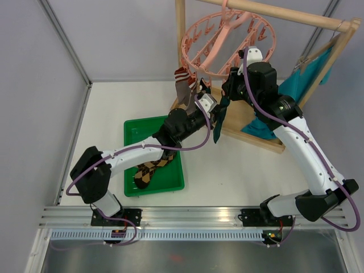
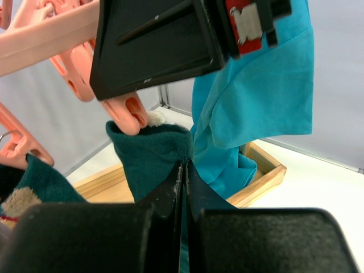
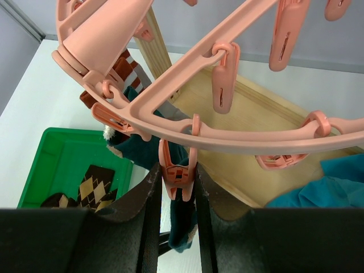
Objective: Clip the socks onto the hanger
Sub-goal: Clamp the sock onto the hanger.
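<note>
Left wrist view: the left hand [image 2: 183, 176] is clamped on the dark teal fabric sock [image 2: 151, 156], holding its cuff up at a pink plastic clip peg [image 2: 128, 111]. The right hand [image 3: 177, 196] pinches that peg, presumably to spread it for the cuff. Above is the pink round plastic hanger [image 3: 256, 139]. Near left, a green plastic tray [image 1: 129, 128] holds the brown-black argyle sock [image 1: 147, 170].

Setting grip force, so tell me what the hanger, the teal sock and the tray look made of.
Hanger: moulded plastic, pink, smooth with a dull sheen; the slotted one-piece pegs suggest it.
Teal sock: knitted fabric, soft and matte, with a fuzzy surface and folds.
Tray: probably plastic, green and slightly glossy, with a rounded rim.
</note>
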Controlling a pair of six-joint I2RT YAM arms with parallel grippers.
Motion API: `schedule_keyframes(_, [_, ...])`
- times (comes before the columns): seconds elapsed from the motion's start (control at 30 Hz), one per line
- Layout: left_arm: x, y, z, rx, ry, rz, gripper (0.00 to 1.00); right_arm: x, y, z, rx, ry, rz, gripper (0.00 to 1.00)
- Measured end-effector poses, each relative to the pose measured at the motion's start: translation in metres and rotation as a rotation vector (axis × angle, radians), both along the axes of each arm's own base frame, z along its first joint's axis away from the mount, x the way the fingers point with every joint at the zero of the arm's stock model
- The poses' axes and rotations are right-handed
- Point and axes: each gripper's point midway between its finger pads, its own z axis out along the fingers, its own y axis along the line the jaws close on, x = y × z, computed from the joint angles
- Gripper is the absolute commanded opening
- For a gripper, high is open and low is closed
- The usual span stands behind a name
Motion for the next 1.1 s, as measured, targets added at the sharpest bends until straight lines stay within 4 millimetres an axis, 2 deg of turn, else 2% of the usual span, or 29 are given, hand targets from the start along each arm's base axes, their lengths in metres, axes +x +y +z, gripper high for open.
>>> schedule_keyframes(0.43, [-0.0021, -0.0088, -0.0018, 0.018, 0.013, -0.014, 0.02, 0.0, -0.0002, -0.0001, -0.003, -0.001, 0.001, 0.0])
schedule_keyframes(1.1, [-0.0013, -0.0088, -0.0012, 0.023, 0.014, -0.009, 0.02, 0.0001, -0.001, -0.0003, -0.006, -0.001, -0.003, 0.0])
